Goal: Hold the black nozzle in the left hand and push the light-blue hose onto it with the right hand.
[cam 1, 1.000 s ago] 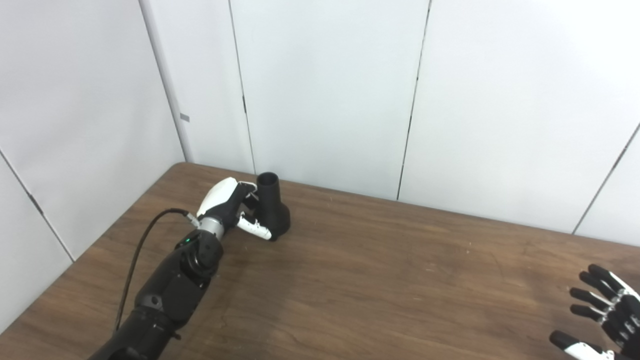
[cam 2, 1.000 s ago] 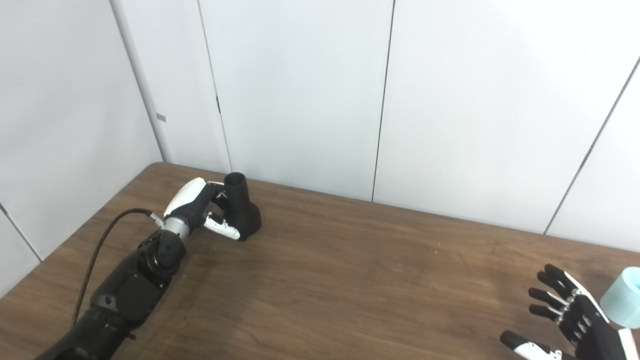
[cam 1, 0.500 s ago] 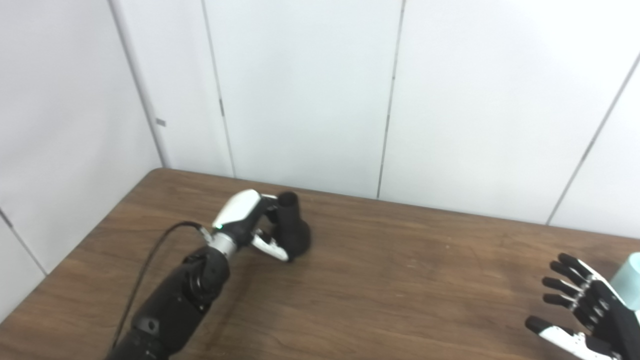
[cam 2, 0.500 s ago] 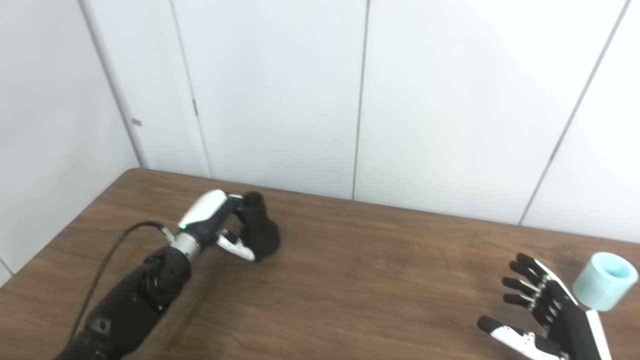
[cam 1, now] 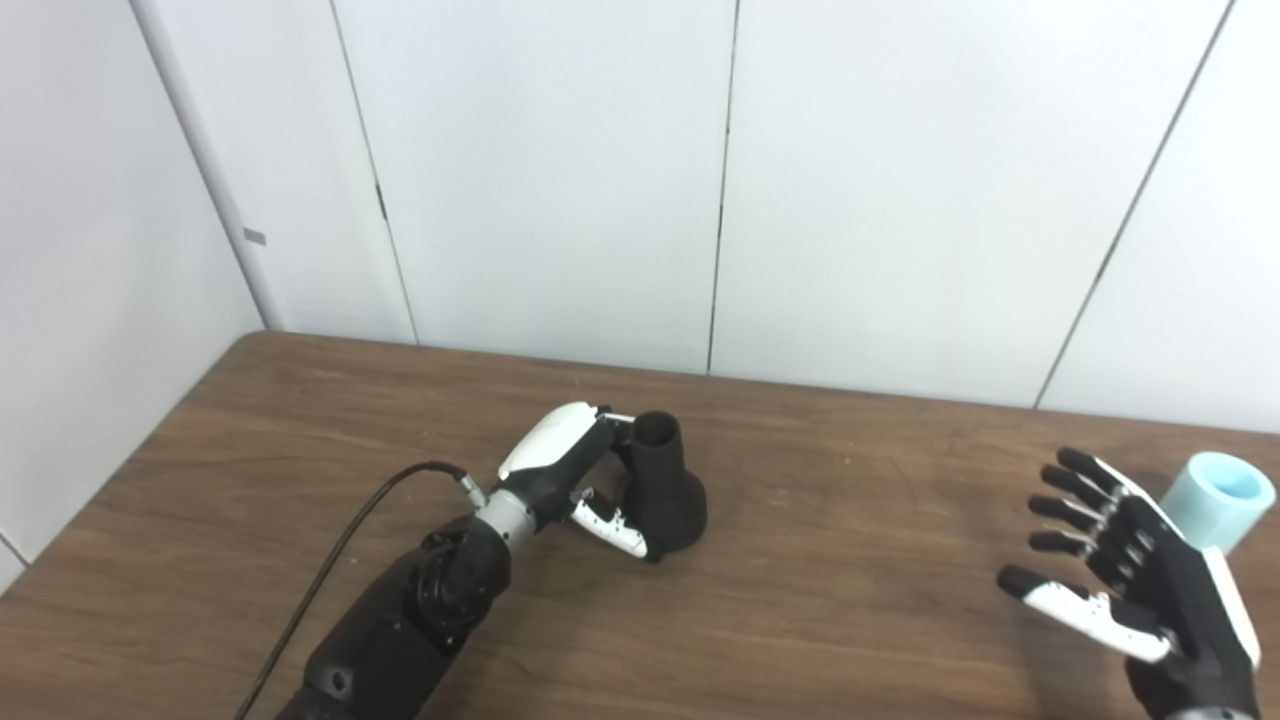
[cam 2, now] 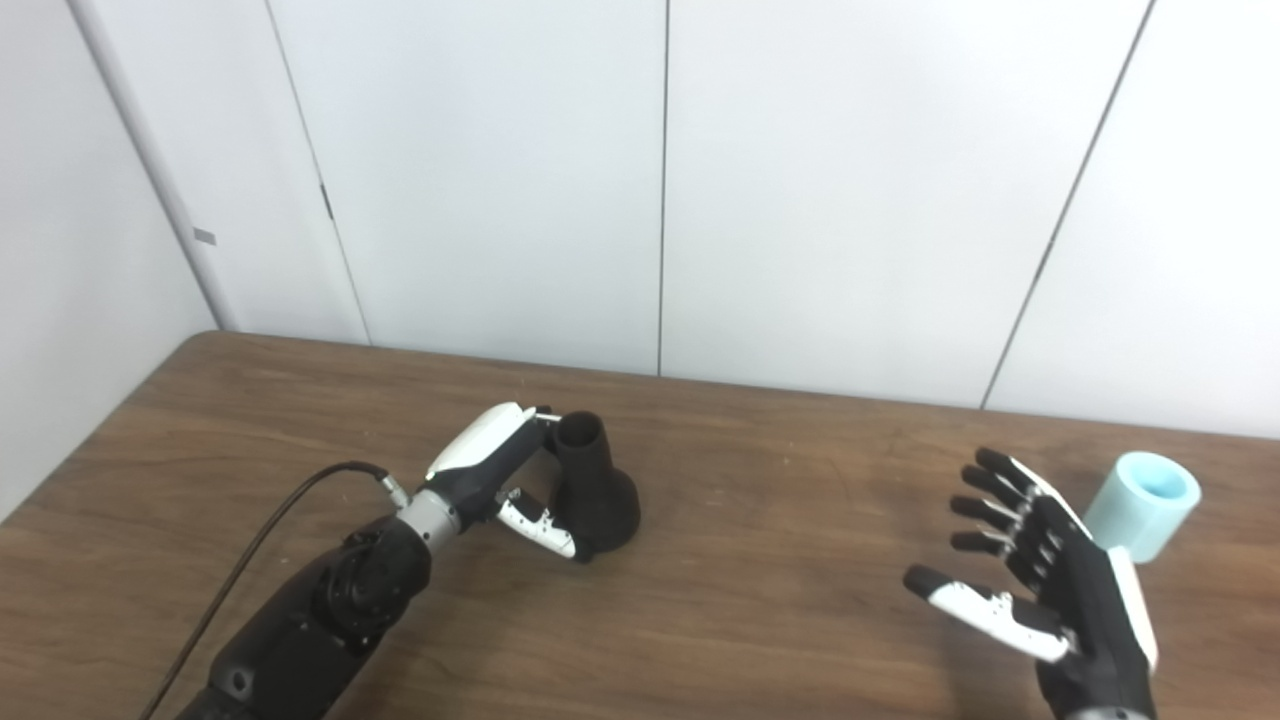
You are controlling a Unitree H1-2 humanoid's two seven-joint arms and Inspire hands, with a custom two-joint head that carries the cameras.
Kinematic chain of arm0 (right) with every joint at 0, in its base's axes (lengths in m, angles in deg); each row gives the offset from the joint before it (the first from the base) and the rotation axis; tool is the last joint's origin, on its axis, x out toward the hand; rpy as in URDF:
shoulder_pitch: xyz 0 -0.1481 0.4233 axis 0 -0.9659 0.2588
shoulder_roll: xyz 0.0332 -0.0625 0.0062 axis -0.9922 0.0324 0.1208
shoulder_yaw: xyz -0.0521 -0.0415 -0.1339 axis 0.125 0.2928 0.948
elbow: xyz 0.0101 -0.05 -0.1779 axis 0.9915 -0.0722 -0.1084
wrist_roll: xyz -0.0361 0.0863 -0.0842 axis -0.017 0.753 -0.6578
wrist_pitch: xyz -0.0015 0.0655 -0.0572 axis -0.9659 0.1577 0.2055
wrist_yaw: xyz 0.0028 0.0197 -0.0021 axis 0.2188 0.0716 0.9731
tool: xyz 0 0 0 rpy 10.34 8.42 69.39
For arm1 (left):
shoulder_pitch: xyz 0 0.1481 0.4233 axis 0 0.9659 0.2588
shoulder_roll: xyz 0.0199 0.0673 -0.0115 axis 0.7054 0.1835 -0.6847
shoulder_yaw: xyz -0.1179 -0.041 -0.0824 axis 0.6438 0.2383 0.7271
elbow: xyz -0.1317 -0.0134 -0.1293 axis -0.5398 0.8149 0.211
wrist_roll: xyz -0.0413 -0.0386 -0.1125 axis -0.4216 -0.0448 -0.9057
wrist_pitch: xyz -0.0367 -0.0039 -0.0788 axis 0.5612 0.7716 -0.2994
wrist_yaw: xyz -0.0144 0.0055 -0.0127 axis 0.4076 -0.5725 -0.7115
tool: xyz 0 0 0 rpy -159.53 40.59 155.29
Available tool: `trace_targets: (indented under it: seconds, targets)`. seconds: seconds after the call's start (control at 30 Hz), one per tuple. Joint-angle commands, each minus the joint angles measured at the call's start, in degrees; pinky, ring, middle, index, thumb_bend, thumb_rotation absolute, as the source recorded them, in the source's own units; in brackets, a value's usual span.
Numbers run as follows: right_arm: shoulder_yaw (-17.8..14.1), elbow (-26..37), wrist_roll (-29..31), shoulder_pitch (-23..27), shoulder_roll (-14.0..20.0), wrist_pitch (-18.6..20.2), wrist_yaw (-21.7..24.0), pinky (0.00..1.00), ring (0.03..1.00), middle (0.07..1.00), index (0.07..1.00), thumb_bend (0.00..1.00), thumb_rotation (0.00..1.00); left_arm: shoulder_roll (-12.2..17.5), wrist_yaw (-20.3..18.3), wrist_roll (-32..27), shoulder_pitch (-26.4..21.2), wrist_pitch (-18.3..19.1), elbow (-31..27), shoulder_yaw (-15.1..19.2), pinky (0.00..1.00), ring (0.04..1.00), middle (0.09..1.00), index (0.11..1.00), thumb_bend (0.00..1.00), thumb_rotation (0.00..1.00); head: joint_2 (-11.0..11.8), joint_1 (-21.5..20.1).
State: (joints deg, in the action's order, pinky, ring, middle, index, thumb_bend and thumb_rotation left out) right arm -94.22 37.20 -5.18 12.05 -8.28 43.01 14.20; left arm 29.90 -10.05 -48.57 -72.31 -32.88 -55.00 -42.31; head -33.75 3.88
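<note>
Black nozzle [cam 1: 663,493] stands upright on the wooden table [cam 1: 850,560], narrow mouth up, clasped by the left hand [cam 1: 575,480]; well to the nozzle's right the light-blue hose [cam 1: 1216,487] rests on the table; just beside it the right hand [cam 1: 1130,560] hovers empty, fingers spread wide.

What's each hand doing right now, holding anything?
Left hand: shut on the black nozzle, which stands on the table.
Right hand: open, empty, beside the light-blue hose.
</note>
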Motion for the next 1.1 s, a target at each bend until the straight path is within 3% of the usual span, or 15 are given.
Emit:
trace_targets:
  seconds: [0.0, 0.47, 0.8, 1.07]
  targets:
    - [0.1, 2.2, -0.5, 1.8, -0.6, -1.7, -0.7, 0.60, 0.724, 0.800, 0.817, 0.77, 0.15, -3.2, -5.6, -0.5, 1.5, -2.0, -1.1, -4.4, 1.00, 0.595, 0.472, 0.492, 0.53, 0.00, -0.2, -0.1]
    - [0.9, 3.4, -2.4, 2.3, -1.3, -0.7, -1.3, 0.60, 0.718, 0.798, 0.812, 0.78, 0.17, -5.5, -9.8, -0.2, 1.9, -3.1, -2.6, -10.7, 1.00, 0.587, 0.488, 0.483, 0.53, 0.00, -1.7, -3.5]
    - [0.6, 4.3, -1.4, 2.3, -1.6, 0.5, -1.3, 0.59, 0.721, 0.797, 0.810, 0.78, 0.18, -4.9, -12.5, 4.4, 1.0, -1.3, -2.6, -16.1, 1.00, 0.598, 0.486, 0.484, 0.53, 0.00, -2.5, -4.1]
    - [0.7, 4.7, -1.1, 2.3, -1.7, 1.0, -1.3, 0.58, 0.722, 0.791, 0.807, 0.77, 0.16, -3.9, -11.5, 8.6, 0.6, -2.6, -1.4, -19.0, 1.00, 0.602, 0.468, 0.494, 0.53, 0.00, -2.5, -7.0]
